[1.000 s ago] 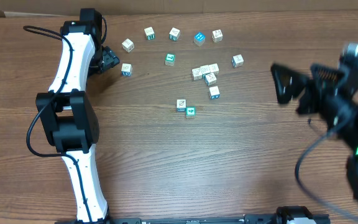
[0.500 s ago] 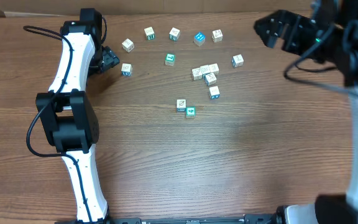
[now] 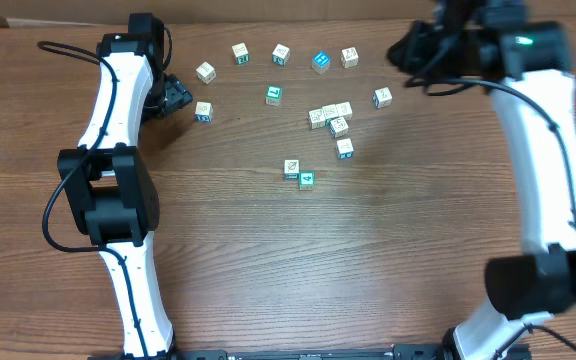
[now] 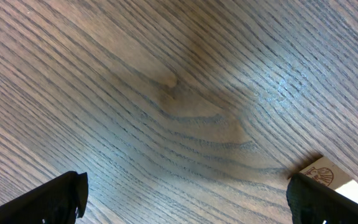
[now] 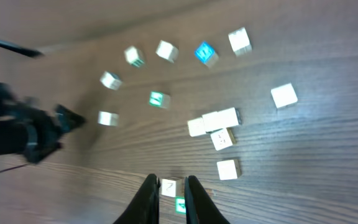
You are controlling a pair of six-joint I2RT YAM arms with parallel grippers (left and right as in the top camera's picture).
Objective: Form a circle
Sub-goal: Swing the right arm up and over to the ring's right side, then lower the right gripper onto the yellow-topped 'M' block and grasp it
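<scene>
The right gripper (image 5: 170, 182) had its jaws pressed together, pinching nothing, and hung over the table's (image 3: 388, 250) far side at about one o'clock. The left gripper (image 4: 185, 193) had its jaws spread wide, low over the wood at ten o'clock, with one cube (image 4: 323, 174) just beside a finger. The circle (image 3: 280, 54) was only a loose arc from ten to two o'clock, with a clump (image 3: 330, 115) stranded in the middle. The risk lay in that clump: closed jaws dropping into it would likely scatter neighbours, and the left gripper's finger could knock its nearby cube out of the arc.

The left arm (image 3: 116, 100) and right arm (image 3: 540, 170) wear white shells, black joints and black cables.
</scene>
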